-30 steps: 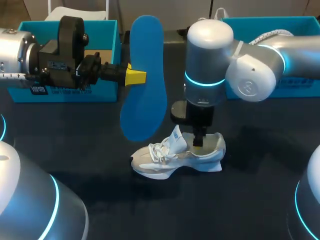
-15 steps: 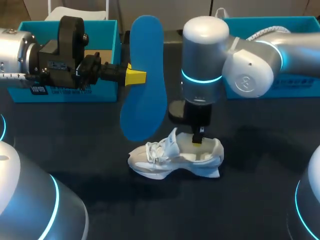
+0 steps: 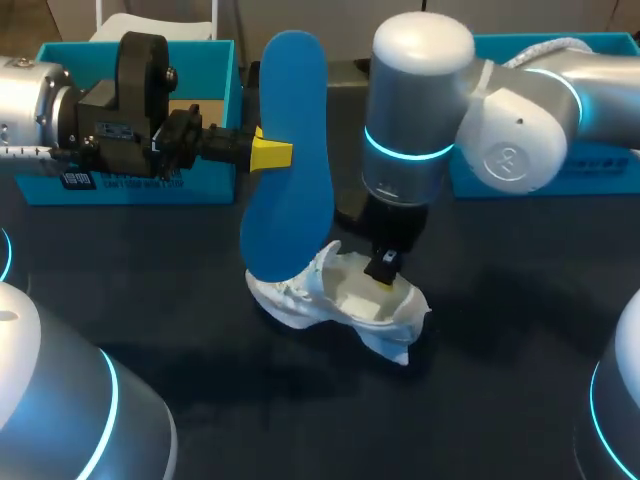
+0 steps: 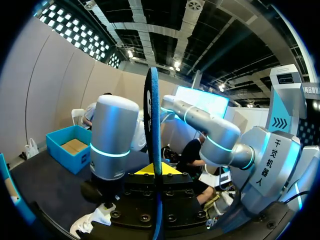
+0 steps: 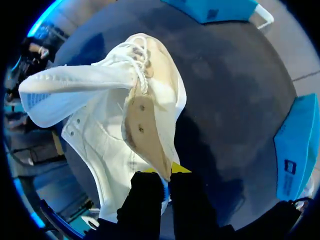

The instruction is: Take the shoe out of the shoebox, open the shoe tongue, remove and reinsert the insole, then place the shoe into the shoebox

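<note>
The blue insole point(image 3: 290, 150) stands on end above the table, with my left gripper point(image 3: 270, 152) shut on its edge. In the left wrist view the insole point(image 4: 152, 115) is edge-on between the yellow tips of the left gripper point(image 4: 155, 170). The white shoe point(image 3: 335, 298) is held tilted over the dark table below the insole, its opening turned up. My right gripper point(image 3: 384, 270) comes down from above and is shut on the rim of the shoe's opening. The right wrist view has the right gripper point(image 5: 166, 175) pinching that rim of the shoe point(image 5: 110, 120), tongue and laces ahead of it.
A teal box point(image 3: 140, 190) stands at the back left behind my left arm. A second teal box point(image 3: 595, 170) is at the back right behind my right arm. Dark tabletop point(image 3: 300, 400) lies in front of the shoe.
My right gripper closed on the rim of the shoe's opening and tipped the shoe, shifting it left toward the insole. The left arm and the insole kept still.
</note>
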`<state>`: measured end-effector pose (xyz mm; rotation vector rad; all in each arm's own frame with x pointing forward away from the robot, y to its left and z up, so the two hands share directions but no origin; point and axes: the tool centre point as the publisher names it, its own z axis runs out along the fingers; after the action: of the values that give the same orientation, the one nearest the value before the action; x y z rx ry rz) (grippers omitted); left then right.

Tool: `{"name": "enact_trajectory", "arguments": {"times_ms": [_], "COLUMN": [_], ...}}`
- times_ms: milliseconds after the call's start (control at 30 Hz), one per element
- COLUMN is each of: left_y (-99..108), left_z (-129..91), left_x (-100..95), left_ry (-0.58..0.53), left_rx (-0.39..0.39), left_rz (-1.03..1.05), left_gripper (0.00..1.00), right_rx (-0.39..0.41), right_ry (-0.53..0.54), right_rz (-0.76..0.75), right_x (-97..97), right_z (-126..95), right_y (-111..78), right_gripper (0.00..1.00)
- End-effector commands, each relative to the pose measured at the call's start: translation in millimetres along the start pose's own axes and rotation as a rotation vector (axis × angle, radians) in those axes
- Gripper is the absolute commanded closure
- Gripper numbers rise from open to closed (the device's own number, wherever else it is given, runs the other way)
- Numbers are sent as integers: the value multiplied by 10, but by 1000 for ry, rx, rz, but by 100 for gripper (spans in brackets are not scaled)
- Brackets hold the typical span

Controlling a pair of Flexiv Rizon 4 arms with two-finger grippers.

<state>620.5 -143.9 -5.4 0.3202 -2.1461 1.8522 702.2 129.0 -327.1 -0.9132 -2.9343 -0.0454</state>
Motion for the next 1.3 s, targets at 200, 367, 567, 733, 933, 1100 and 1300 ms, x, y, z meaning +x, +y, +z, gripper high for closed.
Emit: {"name": "enact_trajectory", "arguments": {"times_ms": [200,367,567,733,933,1100,1300], "left_y": [-4,-4,-4,-4,-4,-4,-4], "left_z": [18,18,18,18,18,18,18], "left_x": [-15,-15,-15,-15,-15,-15,-15], "left_ry": [2,2,2,2,2,2,2], "left_rx": [0,0,0,0,0,0,0], "left_rz": [0,0,0,0,0,0,0], "left_gripper": [100,100,100,100,100,100,100], "right_rx": [-95,-95,-137,-213,-218,-245,-267], "right_ry": [-19,-19,5,67,62,66,91], "right_rz": [194,194,310,488,614,706,739], "right_x": [98,98,115,190,251,288,252], "right_z": [-155,-155,-136,-68,-30,61,206], "right_y": [-116,-116,-143,-121,-75,-61,-25], "right_gripper": [100,100,100,100,100,100,100]}}
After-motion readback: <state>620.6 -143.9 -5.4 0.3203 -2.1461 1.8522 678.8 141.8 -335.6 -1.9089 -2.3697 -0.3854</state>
